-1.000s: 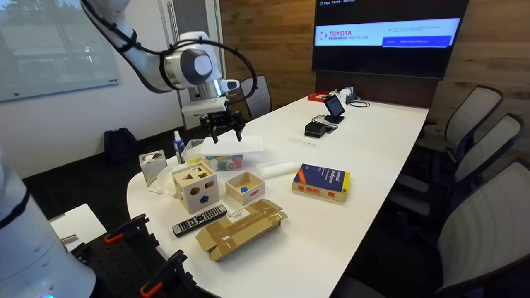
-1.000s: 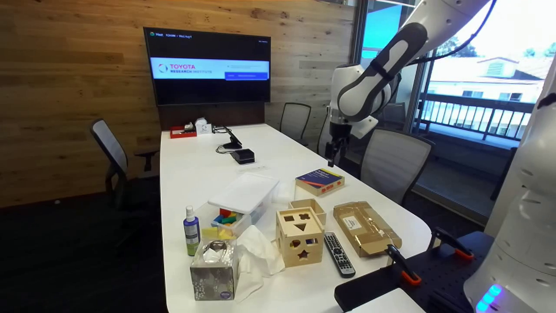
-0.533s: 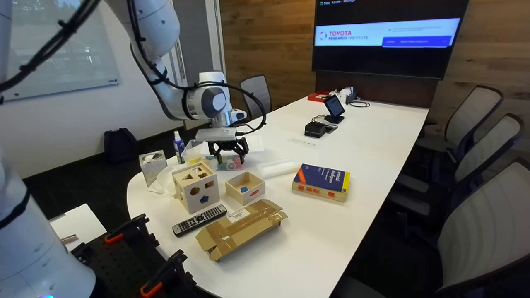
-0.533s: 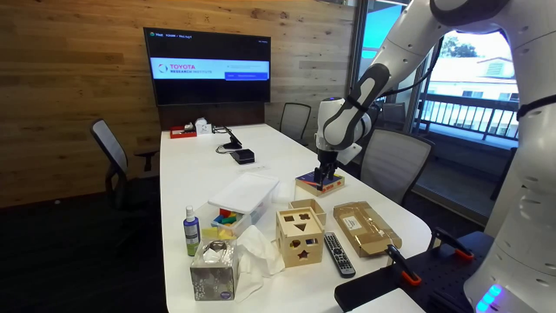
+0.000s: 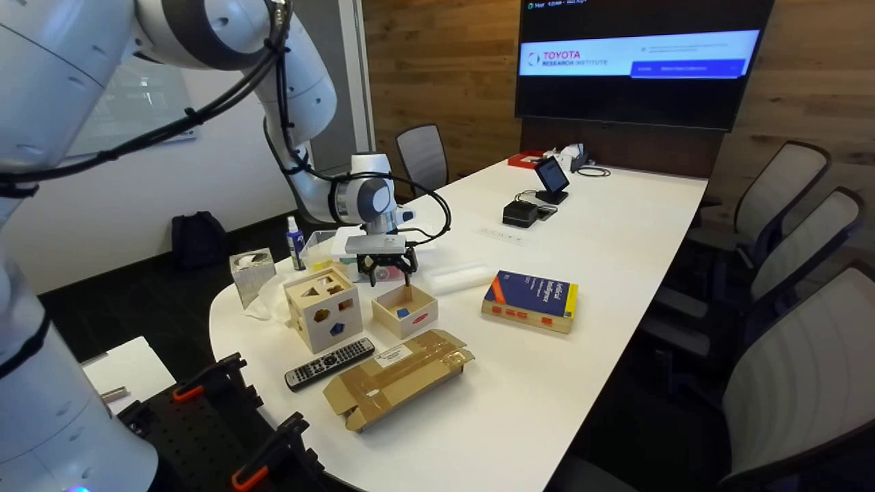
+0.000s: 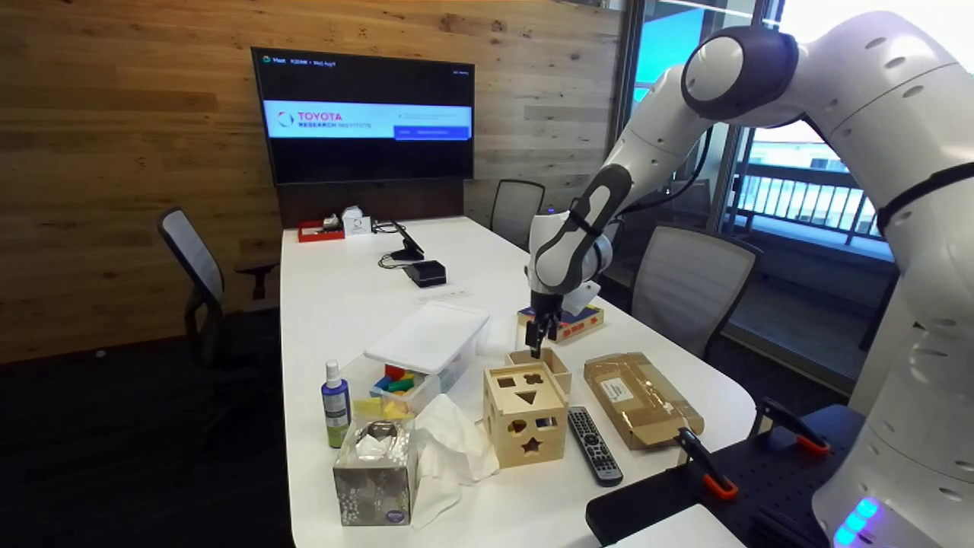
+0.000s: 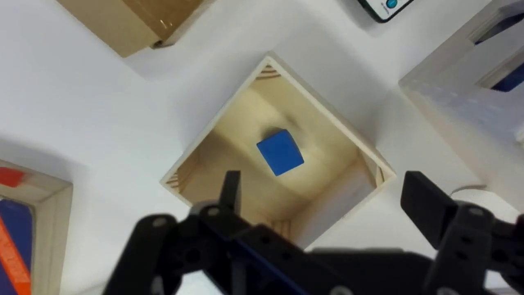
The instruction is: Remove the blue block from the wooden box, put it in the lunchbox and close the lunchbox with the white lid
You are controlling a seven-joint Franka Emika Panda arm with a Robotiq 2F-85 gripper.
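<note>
A small blue block point(image 7: 280, 152) lies on the floor of the shallow, open-topped wooden box point(image 7: 335, 119), which an exterior view shows beside the holed wooden cube point(image 5: 325, 307). My gripper point(image 7: 325, 186) is open above that box; in the wrist view one finger overlaps its inside and the other is past its corner. Nothing sits between the fingers. In an exterior view the clear plastic lunchbox point(image 6: 453, 374) holds several coloured blocks. Its white lid point(image 6: 430, 335) rests askew on top, leaving the near end uncovered. The gripper point(image 5: 389, 279) partly hides the lunchbox in an exterior view.
A thick blue book point(image 5: 530, 301) and a cardboard piece point(image 5: 400, 379) lie around the wooden box. A remote point(image 5: 330, 363) is by the cube. Crumpled tissue point(image 6: 449, 449), a tissue box point(image 6: 374, 479) and a spray bottle point(image 6: 335, 407) stand near the lunchbox.
The arm has come down and reached out farther from its base, carrying the open gripper from high over the table to above the shallow wooden box. The objects have stayed put.
</note>
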